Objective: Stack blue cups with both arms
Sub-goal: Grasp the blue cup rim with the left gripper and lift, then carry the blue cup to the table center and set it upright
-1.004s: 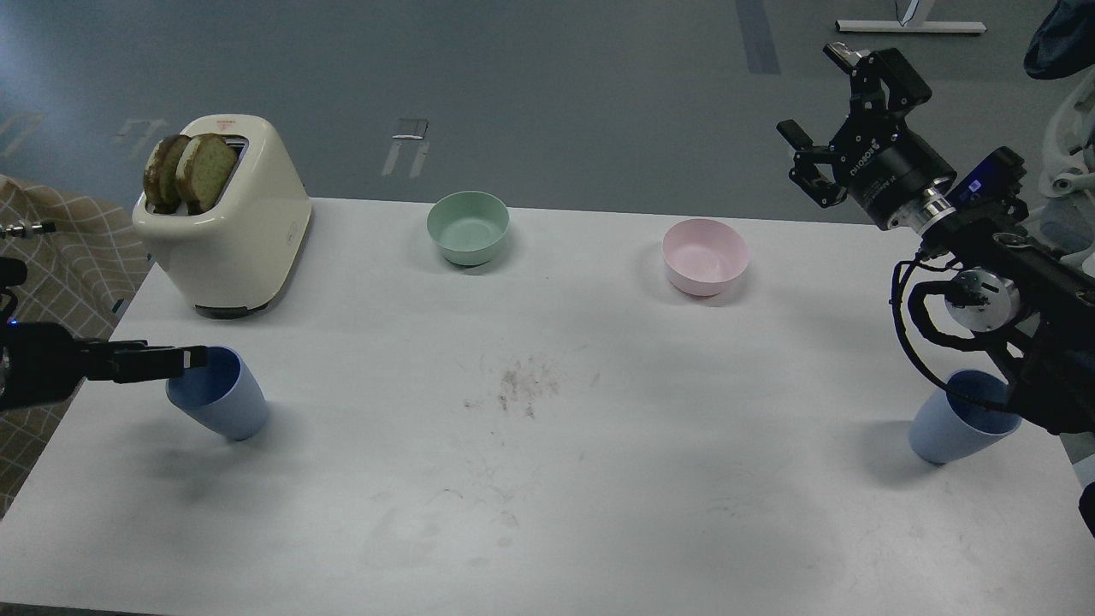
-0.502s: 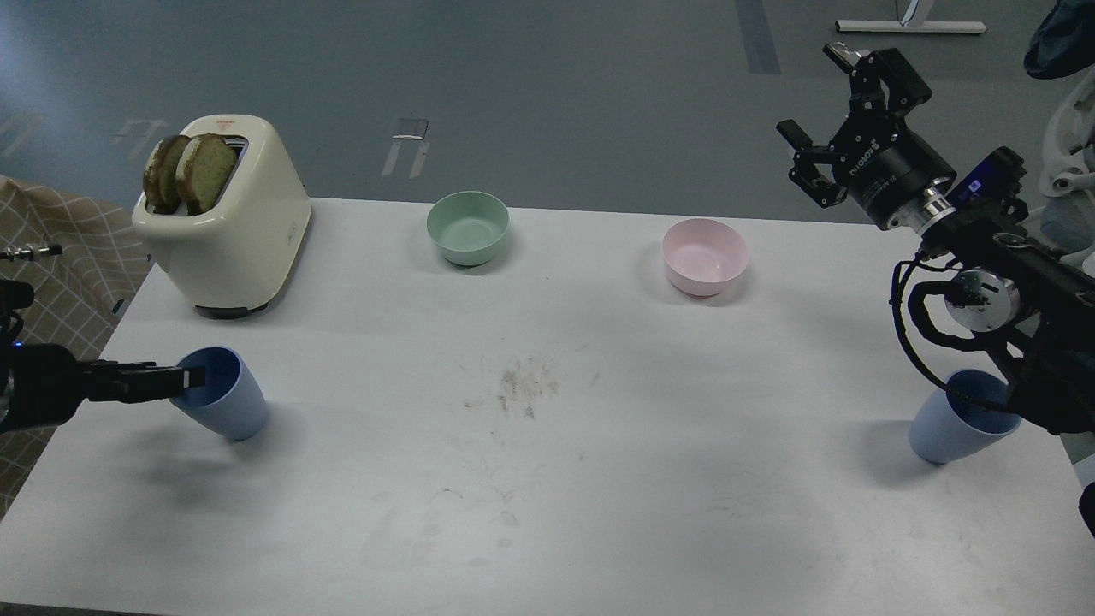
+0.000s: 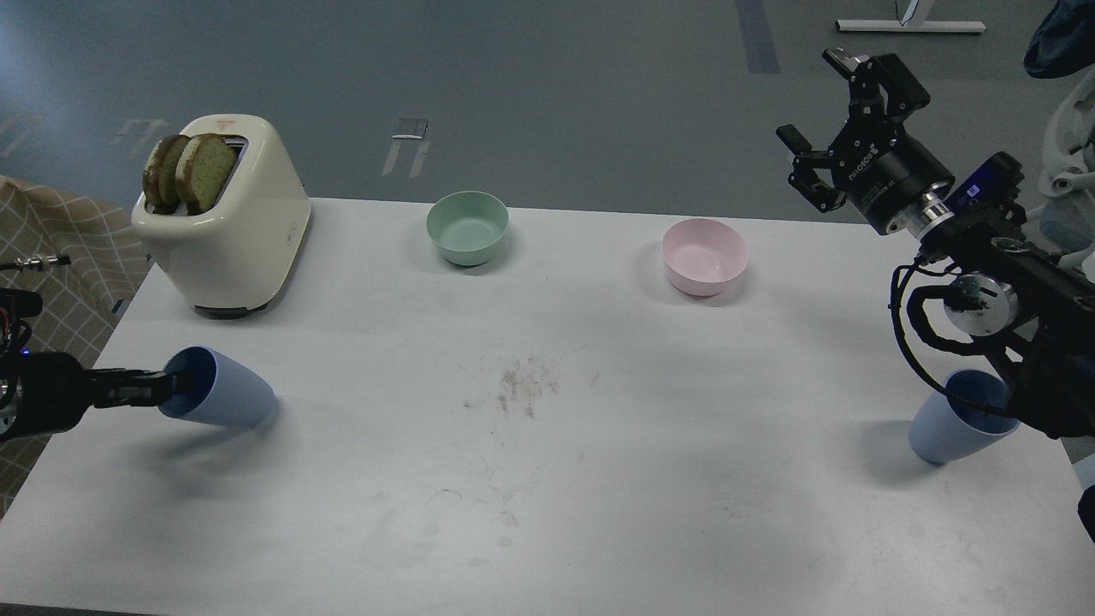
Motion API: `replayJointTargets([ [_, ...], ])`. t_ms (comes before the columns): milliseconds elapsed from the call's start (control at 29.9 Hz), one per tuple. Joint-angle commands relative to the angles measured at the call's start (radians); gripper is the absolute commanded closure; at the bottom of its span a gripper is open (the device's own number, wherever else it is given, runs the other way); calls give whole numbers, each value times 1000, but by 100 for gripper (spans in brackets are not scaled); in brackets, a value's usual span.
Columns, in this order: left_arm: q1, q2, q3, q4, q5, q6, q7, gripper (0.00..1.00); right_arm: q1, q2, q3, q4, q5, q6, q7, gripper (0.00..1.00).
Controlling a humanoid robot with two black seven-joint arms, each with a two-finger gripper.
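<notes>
The left blue cup [image 3: 224, 397] is tipped far over to the left on the white table [image 3: 547, 479], its mouth facing my left gripper [image 3: 171, 387]. That gripper comes in low from the left, reaches into the rim and holds it. The right blue cup [image 3: 945, 429] stands near the table's right edge, its rim partly hidden by my right arm. My right gripper [image 3: 814, 101] is open and empty, raised high above the table's far right corner, well away from that cup.
A cream toaster [image 3: 229, 224] with two bread slices stands at the far left. A mint-green bowl [image 3: 468, 227] and a pink bowl [image 3: 705, 255] sit along the far edge. Scuff marks show mid-table. A checked cloth [image 3: 51, 257] hangs beyond the left edge.
My left gripper has drawn back left and down, and the left blue cup has tipped from a clear lean to steeply tilted toward it. The right arm has barely moved.
</notes>
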Motion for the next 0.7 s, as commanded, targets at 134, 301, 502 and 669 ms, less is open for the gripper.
replayJointTargets([
  [134,-102,45,-6,-97,12,-3,0,100,1,3,0,0,0,0,0,0],
  [301,-251,37,-5,-192,86,-16,0,100,7,1,-2,0,0,0,0,0],
  [502,-436,-118,-1,-198,150,-124,0,100,45,-3,-2,-4,-17,0,0,0],
  [669,-483,-257,-1,-192,167,-163,0,100,137,-5,-11,-36,-26,0,0,0],
])
